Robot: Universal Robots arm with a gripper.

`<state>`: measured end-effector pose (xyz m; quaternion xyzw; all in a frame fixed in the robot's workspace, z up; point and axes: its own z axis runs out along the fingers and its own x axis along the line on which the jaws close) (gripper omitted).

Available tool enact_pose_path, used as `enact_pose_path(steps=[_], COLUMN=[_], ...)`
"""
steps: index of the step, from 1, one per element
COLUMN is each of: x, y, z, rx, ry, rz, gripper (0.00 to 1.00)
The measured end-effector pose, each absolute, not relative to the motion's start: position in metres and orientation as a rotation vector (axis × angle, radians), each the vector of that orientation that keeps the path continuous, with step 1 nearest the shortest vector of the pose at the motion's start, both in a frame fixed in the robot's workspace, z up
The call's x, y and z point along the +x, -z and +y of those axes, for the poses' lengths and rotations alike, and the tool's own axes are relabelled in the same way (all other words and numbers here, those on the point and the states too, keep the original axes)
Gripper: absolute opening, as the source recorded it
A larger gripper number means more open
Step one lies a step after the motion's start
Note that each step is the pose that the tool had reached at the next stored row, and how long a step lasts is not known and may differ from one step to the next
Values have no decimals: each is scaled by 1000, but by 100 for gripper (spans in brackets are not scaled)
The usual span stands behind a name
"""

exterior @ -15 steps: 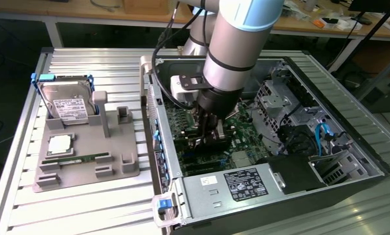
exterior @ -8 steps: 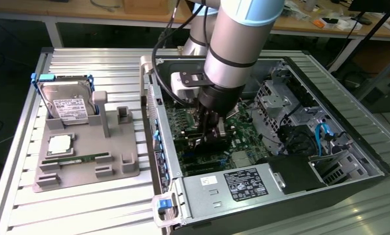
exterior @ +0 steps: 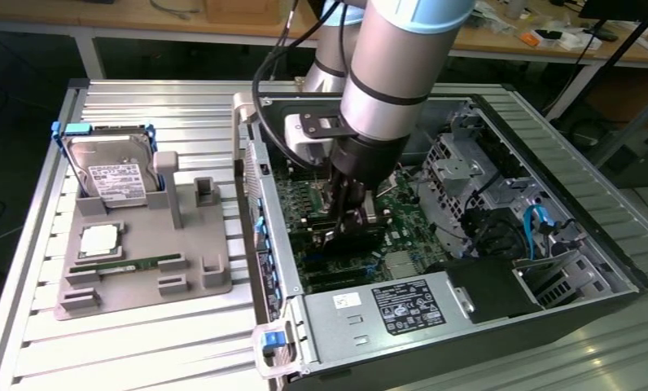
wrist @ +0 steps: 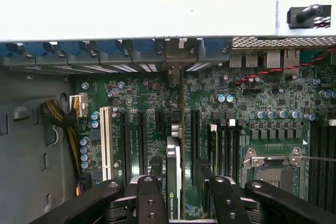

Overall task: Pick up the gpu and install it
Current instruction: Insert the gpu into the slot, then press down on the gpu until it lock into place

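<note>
One gpu (wrist: 174, 174) in claw (wrist: 181, 198)

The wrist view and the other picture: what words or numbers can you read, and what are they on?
"NVIDIA", seen edge-on, on the gpu between the end effector fingers.
Power supply label: print too small to read.
Hard drive white label: barcode and lines, too small to read.
Motherboard markings: too small to read.
</note>
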<state>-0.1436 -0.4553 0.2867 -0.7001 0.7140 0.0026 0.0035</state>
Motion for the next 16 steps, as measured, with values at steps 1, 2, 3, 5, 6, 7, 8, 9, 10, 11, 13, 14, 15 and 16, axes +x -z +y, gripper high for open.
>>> enact_pose_path(steps=[1, 2, 3, 5, 6, 7, 8, 9, 10, 11, 13, 14, 15, 16], x=[-144, -144, -144, -144, -144, -144, -144, -144, -144, -144, -144, -144, -144, -144], y=[-287, -288, -289, -289, -289, -289, -289, -289, -289, -289, -289, -289, -289, -289], z=[-455, -455, -455, -455, -455, -455, -455, -455, -455, -455, -455, -455, -455, -455], rx=[-2195, -2195, -2195, -2194, -2194, -2195, -2195, -2195, -2195, -2195, -2195, -2195, -2195, -2195], ry=[-8, -8, -8, -8, -8, -8, -8, -8, -8, -8, -8, -8, -8, -8], rz=[2238, 2238, 2238, 2238, 2238, 2238, 2238, 2238, 2238, 2238, 2238, 2238, 2238, 2238], gripper=[39, 39, 39, 39, 39, 39, 39, 39, 39, 39, 39, 39, 39, 39])
